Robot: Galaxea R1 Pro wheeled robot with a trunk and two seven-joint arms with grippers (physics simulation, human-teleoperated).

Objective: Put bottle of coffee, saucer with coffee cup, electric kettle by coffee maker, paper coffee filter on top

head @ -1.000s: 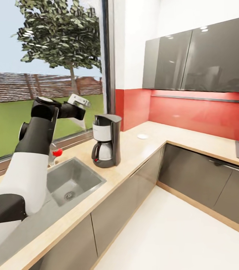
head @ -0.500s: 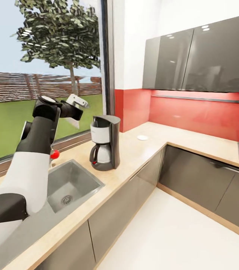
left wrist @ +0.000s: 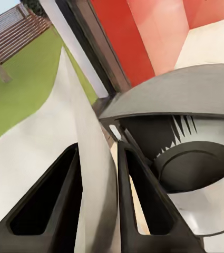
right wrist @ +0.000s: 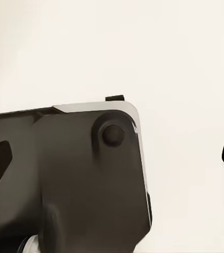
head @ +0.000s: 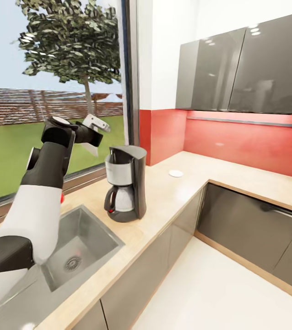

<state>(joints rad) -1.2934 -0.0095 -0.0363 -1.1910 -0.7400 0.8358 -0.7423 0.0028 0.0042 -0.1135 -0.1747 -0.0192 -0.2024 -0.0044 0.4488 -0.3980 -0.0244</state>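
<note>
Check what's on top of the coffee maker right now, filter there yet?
Nothing rests on the coffee maker; its dark lid is bare in the head view. The left gripper pinches a thin white paper coffee filter up beside it. Inside the housing is hidden.

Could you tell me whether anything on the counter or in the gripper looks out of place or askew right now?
Nothing stands out. The coffee maker stands upright on the kitchen countertop, and the saucer lies flat farther along it. The left gripper pinches a thin white paper coffee filter up beside the machine, with no spill or damage visible.
</note>
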